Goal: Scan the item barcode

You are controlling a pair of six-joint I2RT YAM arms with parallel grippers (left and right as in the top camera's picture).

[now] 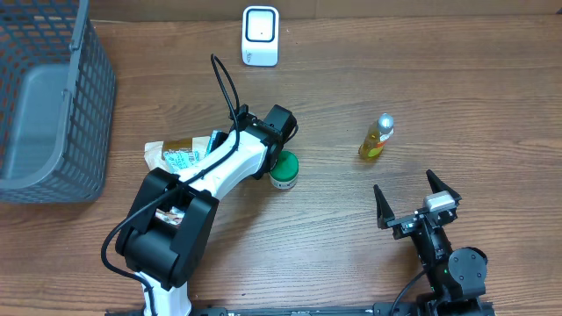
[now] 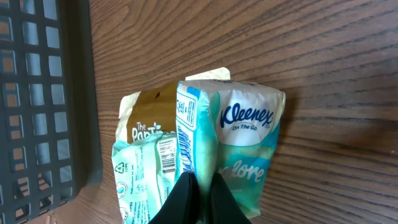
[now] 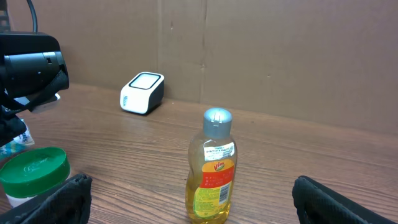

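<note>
The left gripper (image 2: 200, 186) is being held fully closed, its two black fingers (image 2: 180, 202) being pressed together with no gap showing between them. The tips are being set against the near end of the Kleenex tissue pack (image 2: 245, 137), at the seam between its two bundles. Whether a fold of wrapper is being pinched there cannot be told. The pack is lying flat on the wooden table (image 2: 336, 74), directly ahead of the closed fingers, with its printed logo being turned up toward the wrist camera. A barcode (image 2: 166, 152) is being shown on the pale panel just left of the fingertips. A brown snack packet (image 2: 146, 115) is being partly covered by the pack, ahead of the hand and to its left. Further to the left of the hand, the grey mesh basket (image 2: 43, 93) is standing apart from the pack.

From overhead, the green-lidded jar (image 1: 284, 169) is being seen just beside the left arm, on its right side. The white scanner (image 1: 260, 35) is standing well beyond the pack from that hand, near the far edge of the table.

The right gripper (image 1: 402, 182) is being held wide open with nothing between its fingers. A yellow bottle (image 3: 211, 168) is standing upright ahead of it, apart from both fingers.
</note>
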